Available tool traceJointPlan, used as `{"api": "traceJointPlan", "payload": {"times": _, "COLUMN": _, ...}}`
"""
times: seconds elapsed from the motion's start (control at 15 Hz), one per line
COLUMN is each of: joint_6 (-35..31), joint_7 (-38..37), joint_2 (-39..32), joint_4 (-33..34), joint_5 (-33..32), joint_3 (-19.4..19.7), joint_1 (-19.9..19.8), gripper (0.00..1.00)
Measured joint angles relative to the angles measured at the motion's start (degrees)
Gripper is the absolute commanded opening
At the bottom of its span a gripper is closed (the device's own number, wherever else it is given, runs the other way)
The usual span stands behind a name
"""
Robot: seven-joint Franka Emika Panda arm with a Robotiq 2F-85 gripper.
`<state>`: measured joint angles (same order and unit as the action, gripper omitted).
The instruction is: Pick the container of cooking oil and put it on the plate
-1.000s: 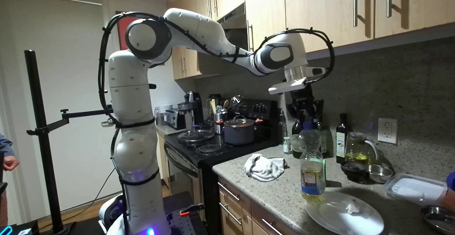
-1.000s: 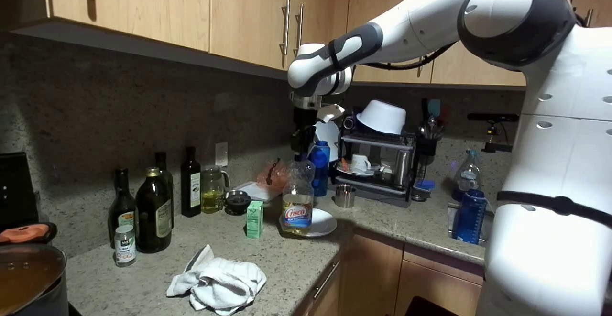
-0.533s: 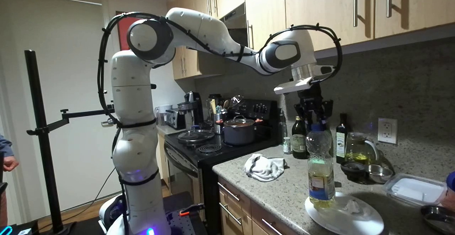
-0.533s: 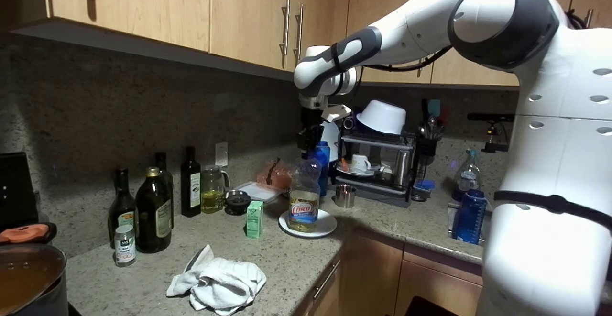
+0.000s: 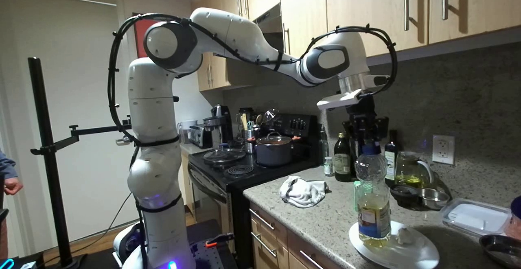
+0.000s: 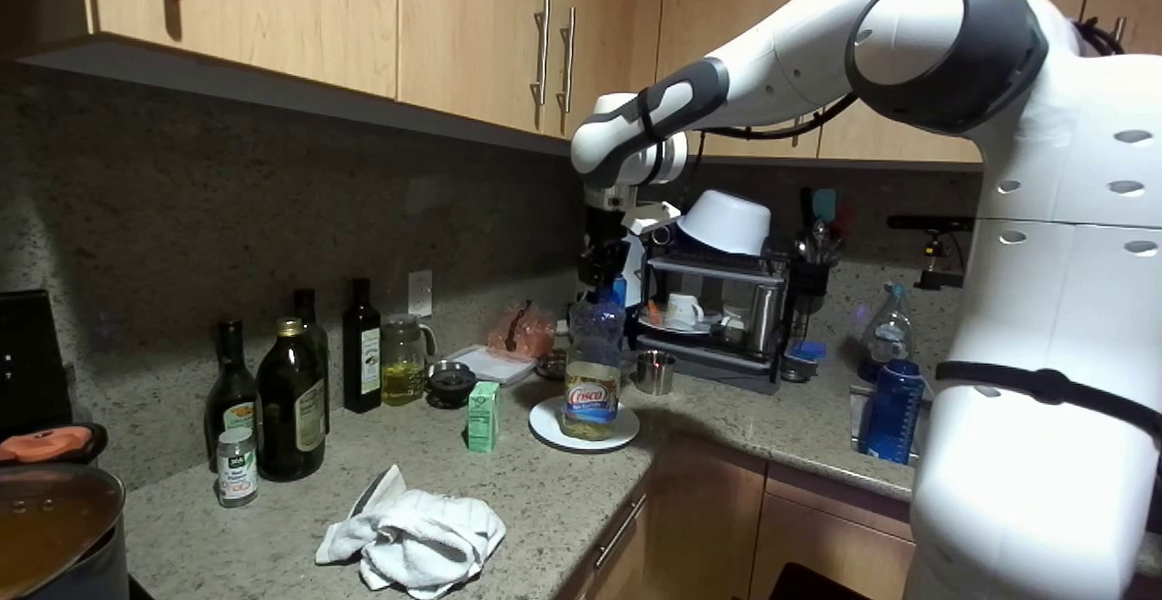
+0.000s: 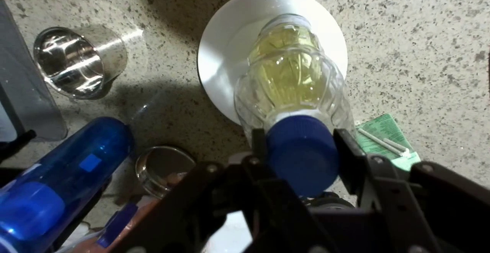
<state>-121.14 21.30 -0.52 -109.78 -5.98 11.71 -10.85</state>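
The clear container of cooking oil has a blue cap, a label and yellow oil low in it. My gripper is shut on its cap from above. The container hangs nearly upright over the white plate. In an exterior view the container stands over the middle of the plate, below the gripper. I cannot tell whether its base touches the plate. In the wrist view the fingers lie on both sides of the cap, and the container covers part of the plate.
A green box stands beside the plate. A steel cup and a blue bottle stand on the other side. A towel, dark bottles, a glass pitcher and a dish rack are on the counter.
My gripper has moved right in both exterior views, carrying the container from the plate's edge to further over the plate. It sits at the same height now. The gripper stays shut on the cap.
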Motion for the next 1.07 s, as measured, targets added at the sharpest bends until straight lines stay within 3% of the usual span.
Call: {"api": "traceJointPlan", "payload": {"times": 1.07, "joint_6": -2.25, "joint_7": -3.75, "joint_2": -0.1, "joint_4": -1.87, "joint_5": 0.01, "joint_3": 0.2, "joint_1": -1.03, "gripper": 0.21}}
